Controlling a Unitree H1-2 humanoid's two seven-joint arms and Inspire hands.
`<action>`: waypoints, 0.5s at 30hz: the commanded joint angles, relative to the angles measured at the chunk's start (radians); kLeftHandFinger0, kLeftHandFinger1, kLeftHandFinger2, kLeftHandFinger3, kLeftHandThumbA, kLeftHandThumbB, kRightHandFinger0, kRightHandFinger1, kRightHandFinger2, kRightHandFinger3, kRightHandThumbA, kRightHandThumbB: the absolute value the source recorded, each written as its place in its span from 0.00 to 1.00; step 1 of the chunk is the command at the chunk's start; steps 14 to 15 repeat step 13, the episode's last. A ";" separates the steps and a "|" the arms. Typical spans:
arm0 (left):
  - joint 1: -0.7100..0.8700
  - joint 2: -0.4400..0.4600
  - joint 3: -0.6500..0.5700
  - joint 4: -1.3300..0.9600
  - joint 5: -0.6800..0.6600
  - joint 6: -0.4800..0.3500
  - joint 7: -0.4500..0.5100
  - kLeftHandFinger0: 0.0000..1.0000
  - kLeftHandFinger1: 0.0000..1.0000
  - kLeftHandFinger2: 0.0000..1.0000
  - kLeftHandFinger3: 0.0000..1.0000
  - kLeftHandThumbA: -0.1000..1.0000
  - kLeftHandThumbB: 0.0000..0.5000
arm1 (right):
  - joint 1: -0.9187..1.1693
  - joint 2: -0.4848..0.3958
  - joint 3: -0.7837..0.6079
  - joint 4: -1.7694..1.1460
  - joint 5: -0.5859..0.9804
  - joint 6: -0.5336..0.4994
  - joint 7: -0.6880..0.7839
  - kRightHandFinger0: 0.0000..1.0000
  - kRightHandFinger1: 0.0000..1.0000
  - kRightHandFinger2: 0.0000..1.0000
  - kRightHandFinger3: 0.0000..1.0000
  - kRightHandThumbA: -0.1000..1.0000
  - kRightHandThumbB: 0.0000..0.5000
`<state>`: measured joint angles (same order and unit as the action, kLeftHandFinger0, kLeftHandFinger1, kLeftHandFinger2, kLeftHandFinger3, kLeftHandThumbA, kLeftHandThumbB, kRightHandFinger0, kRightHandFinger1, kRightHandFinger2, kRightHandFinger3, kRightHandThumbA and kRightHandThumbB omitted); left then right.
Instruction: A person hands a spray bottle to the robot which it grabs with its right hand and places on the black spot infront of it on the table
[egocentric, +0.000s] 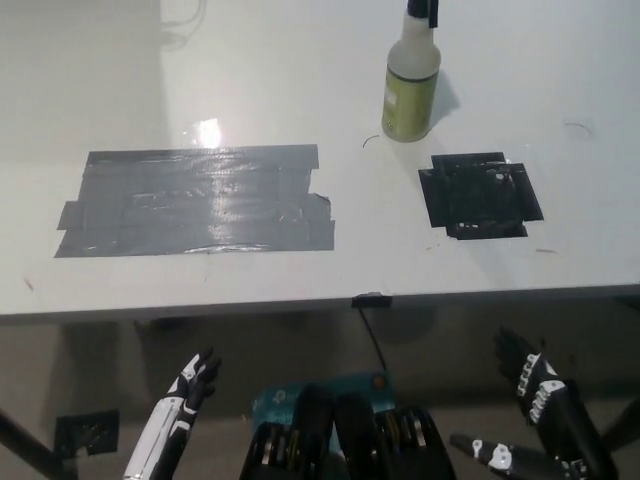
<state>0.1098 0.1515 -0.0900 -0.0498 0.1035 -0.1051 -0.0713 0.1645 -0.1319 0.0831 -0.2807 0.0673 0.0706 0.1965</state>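
Item one: the spray bottle (410, 88), which I see standing upright on the white bench (300, 60) around the middle of its visible top, pale body with yellow-green liquid and a dark nozzle cut off by the top of the frame. Nothing holds it.

Item two: the black spot (480, 195), a rough square of black tape on the bench, just in front of the bottle and a little to the right; the bottle stands beside it, not on it.

Item three: a wide grey tape patch (195, 200) on the left half of the bench, well apart from the bottle.

Item four: my right hand (535, 420), black, below the front edge of the bench at the lower right, fingers spread and holding nothing.

Item five: my left hand (190, 385), white, resting low at the lower left, also under the bench edge, fingers apart and empty.

Item six: a small dark clip (370, 299) on the front edge of the bench, with a thin cable hanging from it.
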 joint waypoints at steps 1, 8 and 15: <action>-0.010 0.006 0.020 -0.034 -0.035 -0.024 -0.010 1.00 1.00 1.00 1.00 1.00 0.03 | -0.036 -0.033 0.028 0.107 -0.041 -0.114 0.032 1.00 1.00 1.00 1.00 0.96 0.82; -0.012 0.011 0.024 -0.035 -0.036 -0.026 -0.015 1.00 1.00 1.00 1.00 1.00 0.04 | -0.053 -0.048 0.038 0.143 -0.045 -0.102 0.028 1.00 1.00 1.00 1.00 0.94 0.84; -0.029 0.007 0.022 -0.033 -0.046 -0.017 -0.021 1.00 1.00 1.00 1.00 1.00 0.07 | -0.055 -0.052 0.034 0.140 -0.043 -0.114 0.029 1.00 1.00 1.00 1.00 0.92 0.83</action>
